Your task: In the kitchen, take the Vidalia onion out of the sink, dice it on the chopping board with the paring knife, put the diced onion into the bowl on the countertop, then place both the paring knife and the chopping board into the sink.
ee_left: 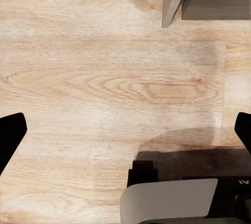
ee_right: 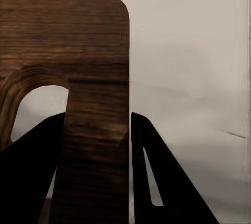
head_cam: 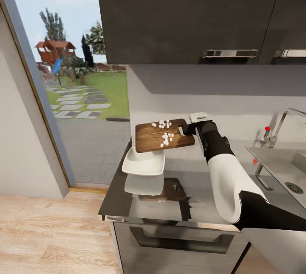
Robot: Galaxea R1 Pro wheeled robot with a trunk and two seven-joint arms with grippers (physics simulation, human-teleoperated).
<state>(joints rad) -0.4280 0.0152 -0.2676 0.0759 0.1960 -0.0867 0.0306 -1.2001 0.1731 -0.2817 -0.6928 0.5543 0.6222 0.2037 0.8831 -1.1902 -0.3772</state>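
**At frame centre: board held over bowl, dice still on it**

At centre of the head view, the right gripper holds the board by its right-hand edge, clear of the countertop. The board is tilted, its left end lower and overlapping the far rim of the bowl; whether they touch is hard to judge at this resolution. Small white onion pieces lie scattered on the board's upper face, in two loose clusters. The bowl sits at the left end of the countertop and looks empty, though the board hides part of it.

In the right wrist view, the dark fingers are closed on the bar of the board's handle, one in the cut-out and the other against the outer edge.

Sink and faucet at right edge, well apart from the board.

Left wrist view: fingertips spread wide, nothing between them, wood floor below.
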